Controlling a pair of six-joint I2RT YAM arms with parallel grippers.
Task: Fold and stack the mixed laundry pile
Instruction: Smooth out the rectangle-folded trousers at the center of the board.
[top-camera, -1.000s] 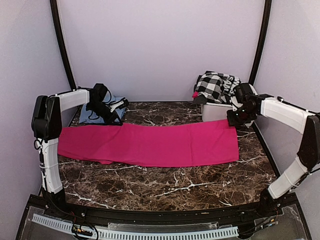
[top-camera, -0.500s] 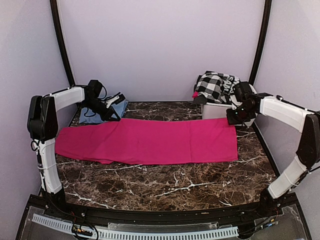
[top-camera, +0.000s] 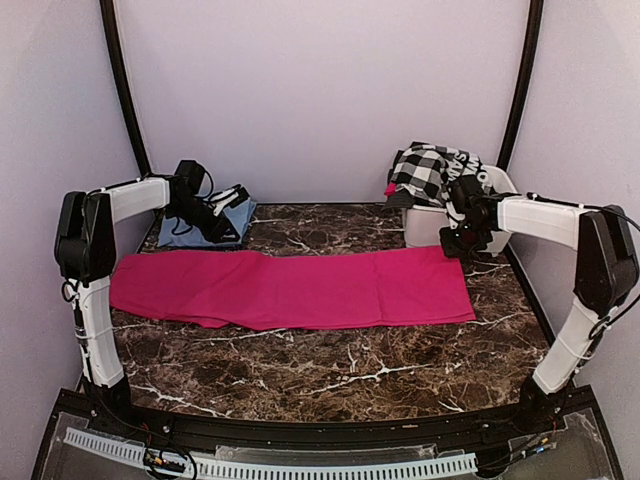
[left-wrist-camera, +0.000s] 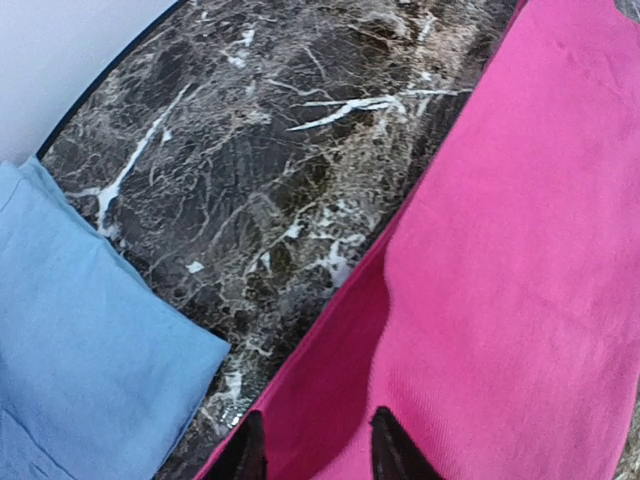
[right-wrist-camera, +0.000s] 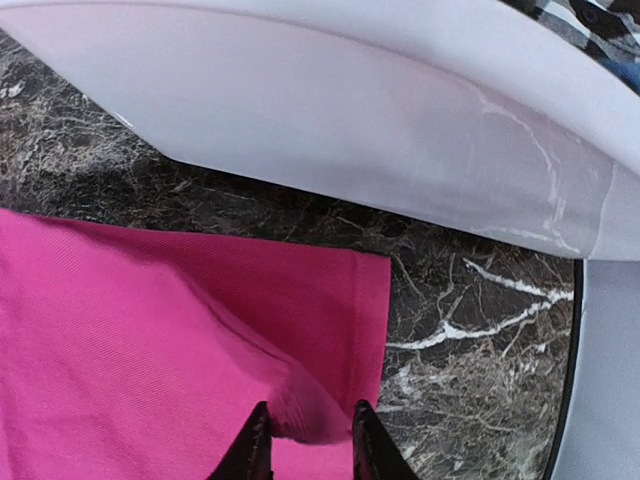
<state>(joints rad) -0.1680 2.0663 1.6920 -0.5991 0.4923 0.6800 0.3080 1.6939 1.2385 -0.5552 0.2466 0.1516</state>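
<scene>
The magenta-pink cloth (top-camera: 300, 290) lies folded in a long strip across the table. My left gripper (top-camera: 222, 222) hovers over its back-left edge. In the left wrist view the left gripper (left-wrist-camera: 318, 450) is open, with the cloth (left-wrist-camera: 520, 260) flat below it. Beside it lies the light-blue piece (left-wrist-camera: 80, 350), folded. At the cloth's back-right corner my right gripper (top-camera: 452, 243) is above the table. The right wrist view shows that gripper (right-wrist-camera: 308, 445) opening at a raised fold of the cloth (right-wrist-camera: 120, 330). The black-and-white checked garment (top-camera: 430, 170) sits heaped in the tub.
The white plastic tub (top-camera: 430, 222) stands at the back right, and its wall (right-wrist-camera: 350, 120) is close above the right gripper. The light-blue piece (top-camera: 172, 236) fills the back-left corner. Dark marble table (top-camera: 330, 365) shows in front of the cloth.
The left gripper moved back toward the corner and its jaws parted, leaving the cloth edge on the table. The right gripper shifted left and down over the cloth's back-right corner.
</scene>
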